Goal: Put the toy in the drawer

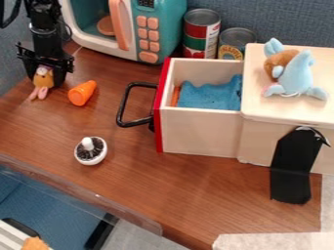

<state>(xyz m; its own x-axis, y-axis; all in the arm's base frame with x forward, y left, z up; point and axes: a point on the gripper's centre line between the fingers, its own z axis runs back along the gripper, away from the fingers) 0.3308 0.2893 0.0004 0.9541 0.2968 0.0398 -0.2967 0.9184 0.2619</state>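
Reading the view as a clock face, the black arm comes in from the top edge near 11 o'clock and points down, its gripper [43, 78] hanging at 10 o'clock. It grasps the small yellow toy [43, 79] between its fingers, the toy's pink ends pointing toward 7 o'clock, low beside the wooden counter [130, 188]; whether they touch it I cannot tell. The toy is outside the drawer.

Just beside the gripper, toward 4 o'clock from it, lies an orange cone [82, 93]. At 8 o'clock sits a round white piece [91, 150] with a knob and dark markings. At 11 o'clock stands a teal toy microwave [159, 29], a brown round thing [106, 25] visible inside.

The drawer [199, 129] is pulled out toward 9 o'clock, red front and black handle leading. In it lie a piece of blue cloth [210, 95] and, at its left inner side, something orange [176, 96]. Two cans [201, 34] stand behind it, near 12 and 1. At 2 o'clock a blue and brown plush [297, 73] rests on the pale box [261, 107]; a black strip [291, 168] hangs at 4.
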